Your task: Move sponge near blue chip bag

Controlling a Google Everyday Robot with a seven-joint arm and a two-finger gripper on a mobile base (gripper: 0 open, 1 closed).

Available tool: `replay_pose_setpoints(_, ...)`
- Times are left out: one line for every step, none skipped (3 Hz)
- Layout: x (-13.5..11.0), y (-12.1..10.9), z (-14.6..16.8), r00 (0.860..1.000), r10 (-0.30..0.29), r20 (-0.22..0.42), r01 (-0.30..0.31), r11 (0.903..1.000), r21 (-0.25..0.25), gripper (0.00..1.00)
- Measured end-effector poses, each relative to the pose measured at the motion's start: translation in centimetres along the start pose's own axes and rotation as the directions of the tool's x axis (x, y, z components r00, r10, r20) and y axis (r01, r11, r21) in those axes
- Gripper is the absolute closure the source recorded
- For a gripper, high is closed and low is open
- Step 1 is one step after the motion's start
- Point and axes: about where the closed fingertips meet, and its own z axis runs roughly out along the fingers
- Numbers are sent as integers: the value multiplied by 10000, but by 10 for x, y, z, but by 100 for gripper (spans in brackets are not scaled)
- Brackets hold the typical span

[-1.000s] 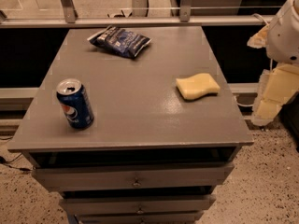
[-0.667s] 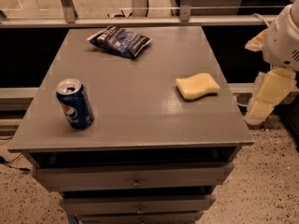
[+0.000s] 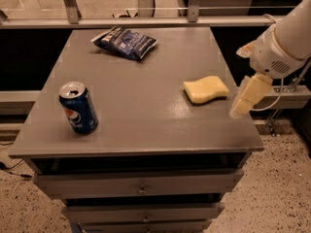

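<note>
Camera view (single view).

- Grey table (image 3: 146, 130) with drawers (image 3: 141, 184) below its top.
- Sponge (image 3: 206, 89): lies flat on the right side of the table, mid-depth, close to the right edge. Nothing touches it.
- Blue chip bag (image 3: 125, 42): flat at the far side, left of centre, well apart from the sponge.
- Pepsi can (image 3: 78, 107): upright, near left, away from the straight line between sponge and bag.
- Gripper (image 3: 238, 109): hangs just beside the sponge, to its right, over the table's right edge, pointing down and toward the near side. It carries nothing. Whether it is open or closed cannot be told from this view.

Judgement: the step in hand is the approach to the sponge, with no grasp made yet.

Notes for doing it well:
- Centre the gripper over the sponge's short width and come down squarely, since the body is soft and will squash.
- Lift it clear of the table before travelling far-left.
- Set it down just beside the bag, not on it, and keep clear of the can.
</note>
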Motion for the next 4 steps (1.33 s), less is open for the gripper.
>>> replay_pose_setpoints(-11,-26,31,9977,40,670,-46,10000,84,0)
replay_pose_setpoints(-14,-41,63,9950,176,988,-170,9998,-73,0)
replay_pose_setpoints(-13,-49,88,9919,321,1232,-276,9989,-380,0)
replay_pose_setpoints(-17,-52,104,9891,338,1434,-251,9977,-625,15)
